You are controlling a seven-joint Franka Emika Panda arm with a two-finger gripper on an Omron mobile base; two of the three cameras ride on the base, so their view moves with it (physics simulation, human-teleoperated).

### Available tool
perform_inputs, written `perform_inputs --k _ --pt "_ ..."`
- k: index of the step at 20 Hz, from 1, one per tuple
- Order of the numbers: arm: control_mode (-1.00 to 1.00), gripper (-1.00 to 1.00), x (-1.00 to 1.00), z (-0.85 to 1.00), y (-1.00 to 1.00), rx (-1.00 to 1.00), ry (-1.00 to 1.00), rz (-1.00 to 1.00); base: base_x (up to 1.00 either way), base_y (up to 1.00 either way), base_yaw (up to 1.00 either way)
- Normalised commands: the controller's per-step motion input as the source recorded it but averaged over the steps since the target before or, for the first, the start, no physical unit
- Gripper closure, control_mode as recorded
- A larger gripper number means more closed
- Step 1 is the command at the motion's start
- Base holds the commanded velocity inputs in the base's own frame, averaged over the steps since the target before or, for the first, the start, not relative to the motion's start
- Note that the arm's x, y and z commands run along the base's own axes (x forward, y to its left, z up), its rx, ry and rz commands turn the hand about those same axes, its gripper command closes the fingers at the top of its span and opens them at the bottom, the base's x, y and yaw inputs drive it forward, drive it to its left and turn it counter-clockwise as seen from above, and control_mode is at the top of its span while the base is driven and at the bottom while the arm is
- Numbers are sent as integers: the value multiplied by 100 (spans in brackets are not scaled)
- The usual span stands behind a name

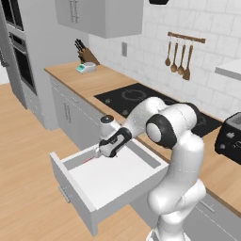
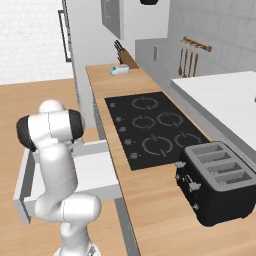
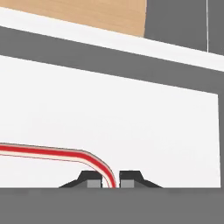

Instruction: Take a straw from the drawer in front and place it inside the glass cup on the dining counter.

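- Drawer: pulled fully out from under the bench that carries the black hob. Its white interior is exposed.
- Hand: lowered into the drawer near its back left corner. The two fingertips stand narrow, closed on the short bent end of the straw.
- Straw: the long red shaft runs away from the fingertips, low over the white drawer floor; the bend curves down between the tips. In the left base view a short red sliver shows just beside the hand. Whether the shaft rests on the floor or is just clear of it cannot be told.
- Progress, as judged: drawer open, done; approach and grip on the straw, done. Lifting the straw out is not yet done.
- Remaining: raise the straw clear of the drawer walls, carry it to the dining counter, stand it in the glass cup, release.
- Caution: the grip sits at the extreme end of a long thin part; expect the free end to swing during transport.
- Toaster and utensil rail play no part.
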Motion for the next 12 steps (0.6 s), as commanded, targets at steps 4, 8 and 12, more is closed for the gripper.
perform_inputs --k 4,8,12 --pt "-100 100 -24 100 0 4 0 -9 0 0 0" --pt "-100 100 -30 100 0 3 0 -9 0 0 0" --pt "-100 100 -40 100 0 0 0 -10 0 0 0"
